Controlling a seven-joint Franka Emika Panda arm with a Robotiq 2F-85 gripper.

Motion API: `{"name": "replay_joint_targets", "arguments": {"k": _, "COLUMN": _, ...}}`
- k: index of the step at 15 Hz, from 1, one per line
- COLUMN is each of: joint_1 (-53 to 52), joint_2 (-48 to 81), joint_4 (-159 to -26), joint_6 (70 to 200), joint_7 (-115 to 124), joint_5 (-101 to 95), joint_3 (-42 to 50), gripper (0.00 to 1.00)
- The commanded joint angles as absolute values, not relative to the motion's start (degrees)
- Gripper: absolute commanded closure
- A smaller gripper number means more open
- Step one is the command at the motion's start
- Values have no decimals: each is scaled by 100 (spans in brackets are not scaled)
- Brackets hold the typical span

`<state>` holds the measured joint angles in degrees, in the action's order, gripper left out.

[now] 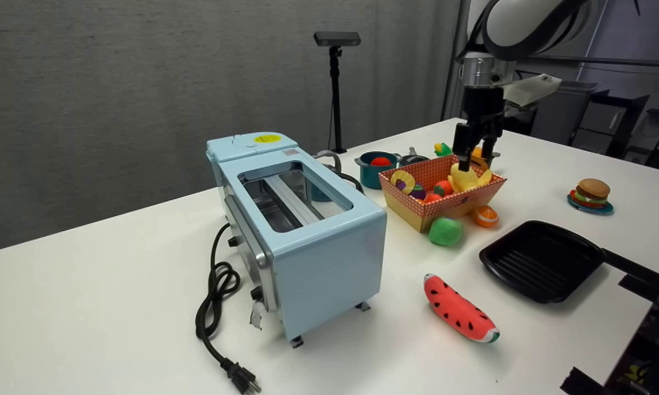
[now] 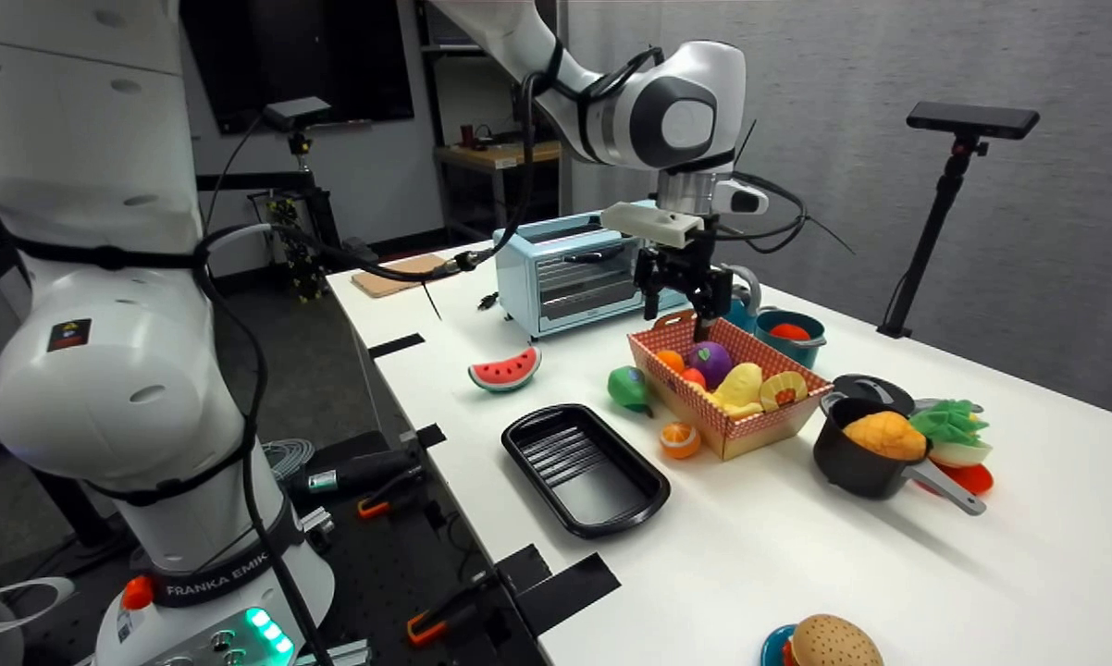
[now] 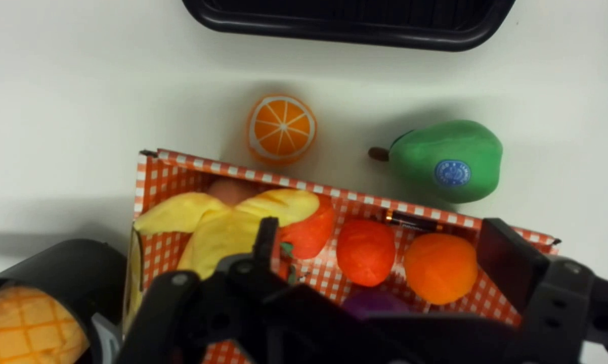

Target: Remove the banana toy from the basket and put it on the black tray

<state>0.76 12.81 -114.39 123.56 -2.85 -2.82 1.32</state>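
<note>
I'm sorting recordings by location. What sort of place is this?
Probably a robotics lab: a Franka arm beside the table, a camera on a pole, and a basket of toy food.

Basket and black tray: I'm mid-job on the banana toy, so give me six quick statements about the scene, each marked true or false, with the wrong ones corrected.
1. The banana toy is inside the basket. True.
2. The jaws are shut on the banana toy. False: in the wrist view they stand open, apart from each other.
3. The segmented orange toy is outside the basket. True.
4. The burger toy is on the black tray. False: the burger toy sits on a blue plate, apart from the black tray.
5. The watermelon slice toy lies outside both basket and tray. True.
6. A green toy shows inside the teal pot. False: a red toy shows in the teal pot.
</note>
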Motion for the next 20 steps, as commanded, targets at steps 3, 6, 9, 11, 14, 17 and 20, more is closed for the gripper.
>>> {"name": "replay_joint_targets", "arguments": {"k": 3, "joint_1": 300, "joint_2": 1809, "joint_4": -10751, "joint_6": 12141, "joint_7": -623, "joint_5": -23, "joint_3": 137, "gripper": 0}}
{"name": "replay_joint_targets", "arguments": {"k": 6, "joint_1": 397, "joint_2": 1978, "joint_4": -10642, "joint_6": 12176, "joint_7": -686, "joint_5": 36, "joint_3": 142, "gripper": 0}}
{"name": "replay_joint_targets", "arguments": {"k": 9, "joint_1": 466, "joint_2": 2102, "joint_4": -10593, "joint_6": 12183, "joint_7": -733, "joint_5": 89, "joint_3": 127, "gripper": 0}}
{"name": "replay_joint_targets", "arguments": {"k": 11, "joint_1": 456, "joint_2": 2193, "joint_4": -10552, "joint_6": 12186, "joint_7": -702, "joint_5": 42, "joint_3": 130, "gripper": 0}}
{"name": "replay_joint_targets", "arguments": {"k": 14, "joint_1": 446, "joint_2": 2335, "joint_4": -10477, "joint_6": 12135, "joint_7": -708, "joint_5": 30, "joint_3": 112, "gripper": 0}}
{"name": "replay_joint_targets", "arguments": {"k": 17, "joint_1": 445, "joint_2": 2455, "joint_4": -10342, "joint_6": 12065, "joint_7": -752, "joint_5": 47, "joint_3": 75, "gripper": 0}}
{"name": "replay_joint_targets", "arguments": {"k": 20, "joint_1": 480, "joint_2": 2526, "joint_4": -10147, "joint_6": 11972, "joint_7": -823, "joint_5": 93, "joint_3": 47, "gripper": 0}}
